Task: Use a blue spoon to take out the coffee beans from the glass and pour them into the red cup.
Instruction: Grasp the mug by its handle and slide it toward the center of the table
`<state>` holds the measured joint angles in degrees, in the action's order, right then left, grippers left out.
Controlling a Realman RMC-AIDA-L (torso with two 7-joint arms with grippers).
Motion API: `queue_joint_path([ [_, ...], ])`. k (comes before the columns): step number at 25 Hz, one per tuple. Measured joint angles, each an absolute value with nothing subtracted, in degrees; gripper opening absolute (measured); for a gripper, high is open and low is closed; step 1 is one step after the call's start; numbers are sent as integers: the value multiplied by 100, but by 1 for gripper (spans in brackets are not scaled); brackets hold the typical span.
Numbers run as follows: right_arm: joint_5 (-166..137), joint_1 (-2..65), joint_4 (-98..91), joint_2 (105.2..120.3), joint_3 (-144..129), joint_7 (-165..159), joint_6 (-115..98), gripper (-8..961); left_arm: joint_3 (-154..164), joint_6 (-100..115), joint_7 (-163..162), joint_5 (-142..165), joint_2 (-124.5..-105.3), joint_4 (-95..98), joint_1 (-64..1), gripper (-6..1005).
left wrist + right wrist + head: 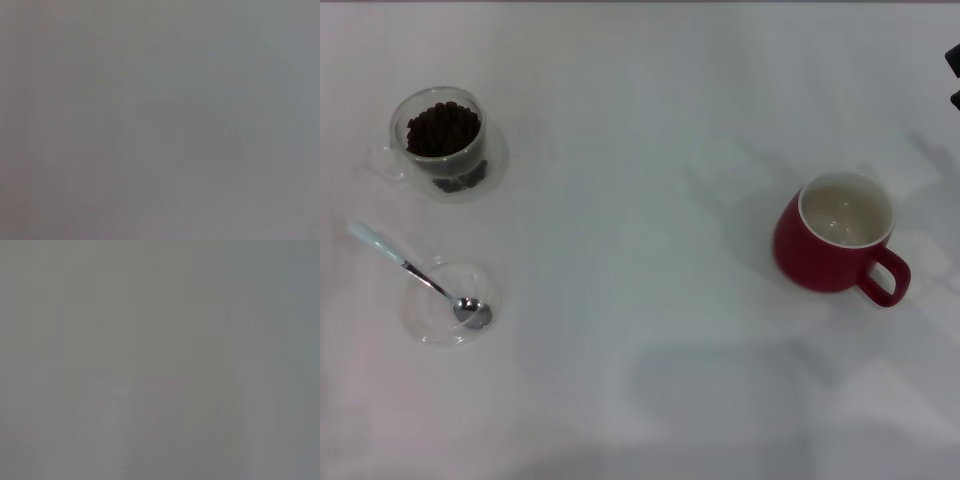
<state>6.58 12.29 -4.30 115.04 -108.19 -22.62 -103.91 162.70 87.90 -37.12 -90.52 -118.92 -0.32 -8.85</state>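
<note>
Head view: squat dark-red cup [825, 250]

no readable text, no labels, no brands, no numbers anywhere

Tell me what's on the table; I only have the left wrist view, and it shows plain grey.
Observer: In the head view, the glass stands far left with the coffee beans heaped inside.
Reviewer: Where's the spoon?
Observer: The blue spoon lies nearer the robot than the glass, its bowl resting in a shallow clear dish, untouched.
Reviewer: And the cup, the arms?
Observer: The red cup stands upright on the right, with no beans inside. Only a dark sliver, probably the right gripper, shows at the right edge, and the left arm is out of view.
</note>
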Motion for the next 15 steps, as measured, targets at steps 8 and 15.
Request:
queue_joint_path([
  [8, 568, 1206, -325, 11496, -10840, -2288, -10367, 846, 16278, 8861, -3714, -9023, -11892, -28, -856, 862],
  [15, 41, 1218, 326, 11416, -10854, -2651, -10360, 845, 16277, 8863, -3711, -9017, -11884, -118, -837, 861],
])
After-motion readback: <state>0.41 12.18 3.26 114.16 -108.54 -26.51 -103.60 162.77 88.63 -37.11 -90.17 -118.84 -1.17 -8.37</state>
